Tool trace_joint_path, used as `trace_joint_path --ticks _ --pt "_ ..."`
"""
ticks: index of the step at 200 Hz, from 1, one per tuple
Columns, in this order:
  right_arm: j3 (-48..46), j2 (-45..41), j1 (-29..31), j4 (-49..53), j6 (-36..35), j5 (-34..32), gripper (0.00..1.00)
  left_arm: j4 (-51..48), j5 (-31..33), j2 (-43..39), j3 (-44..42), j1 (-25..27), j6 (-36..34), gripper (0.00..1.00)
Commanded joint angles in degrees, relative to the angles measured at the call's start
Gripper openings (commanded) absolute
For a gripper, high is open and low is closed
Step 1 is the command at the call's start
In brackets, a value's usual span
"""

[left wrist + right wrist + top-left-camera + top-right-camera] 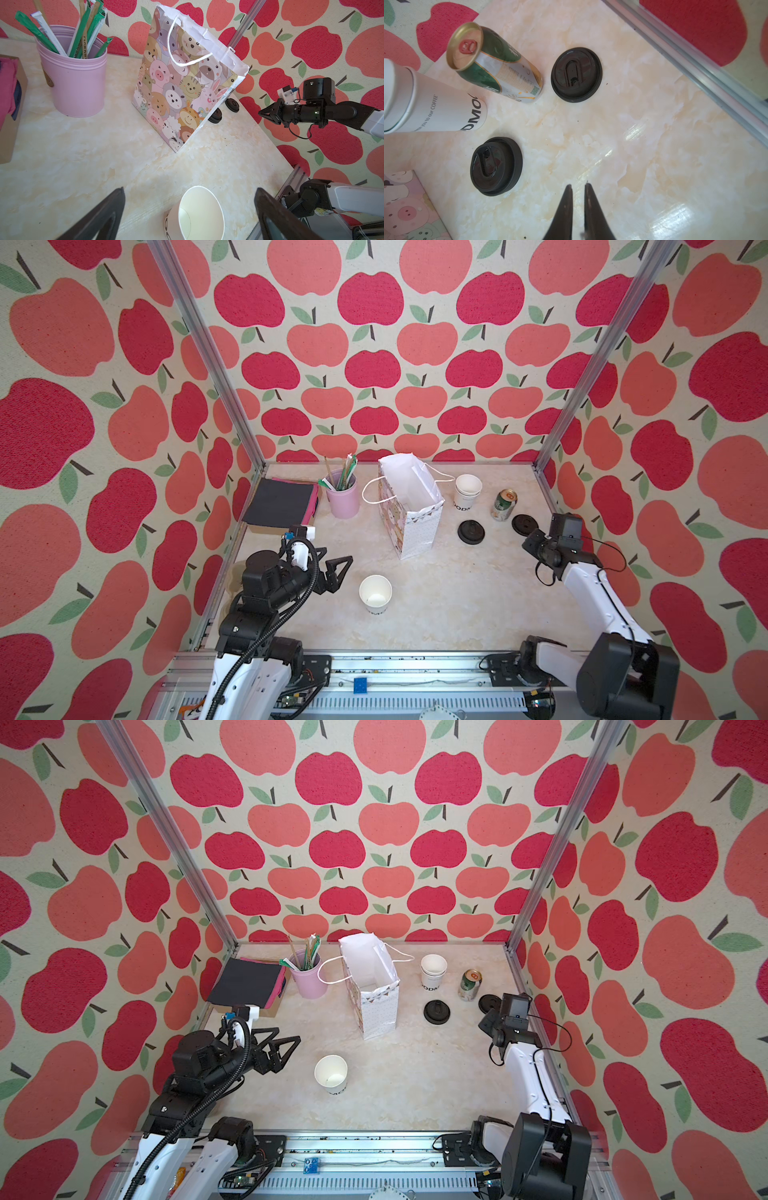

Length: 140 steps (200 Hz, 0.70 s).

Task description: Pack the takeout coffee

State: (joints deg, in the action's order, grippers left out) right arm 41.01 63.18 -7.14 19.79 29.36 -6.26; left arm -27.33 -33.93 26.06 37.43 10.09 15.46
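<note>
The takeout coffee (375, 593) (331, 1073) is a single white paper cup with dark lettering low on its side. It stands upright at the front centre with its top uncovered and no lid on it. My left gripper (338, 553) (289, 1033) (190, 189) is wide open just left of the cup (199, 214), not touching it. Two black sip lids (471, 532) (525, 524) (496, 166) (576, 74) lie flat on the table at the right. My right gripper (523, 545) (578, 185) hovers near them, its jaws a narrow gap apart with nothing between them.
An open cartoon-animal paper bag (411, 506) (182, 89) stands upright in the middle. A stack of nested white cups (467, 491) and a green can (504, 504) stand behind the lids. A pink tub of straws (343, 497) and a box with dark cloth (280, 504) sit back left.
</note>
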Motion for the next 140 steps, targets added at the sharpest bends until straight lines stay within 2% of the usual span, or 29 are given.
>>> trace_joint_path --ticks 1,30,53,86,140 --pt "1.43 0.91 -0.31 0.25 -5.15 -4.37 0.36 1.12 -0.79 -0.57 -0.69 -0.38 -0.41 0.99" --pt "5.77 7.74 -1.68 -0.42 -8.35 -2.25 0.69 1.06 -0.44 -0.83 -0.78 -0.48 -0.35 0.99" --pt "9.14 14.08 -2.48 -2.48 -9.54 2.06 0.86 1.03 -0.59 -0.59 -0.78 -0.46 -0.43 0.99" --pt "17.15 24.4 -3.1 -1.22 -11.67 1.17 0.94 0.83 -0.52 -0.51 -0.69 -0.44 -0.44 0.99" --pt "28.29 37.81 -4.95 2.68 -14.51 3.55 0.95 0.96 -0.42 -0.75 -0.69 -0.48 -0.43 0.99"
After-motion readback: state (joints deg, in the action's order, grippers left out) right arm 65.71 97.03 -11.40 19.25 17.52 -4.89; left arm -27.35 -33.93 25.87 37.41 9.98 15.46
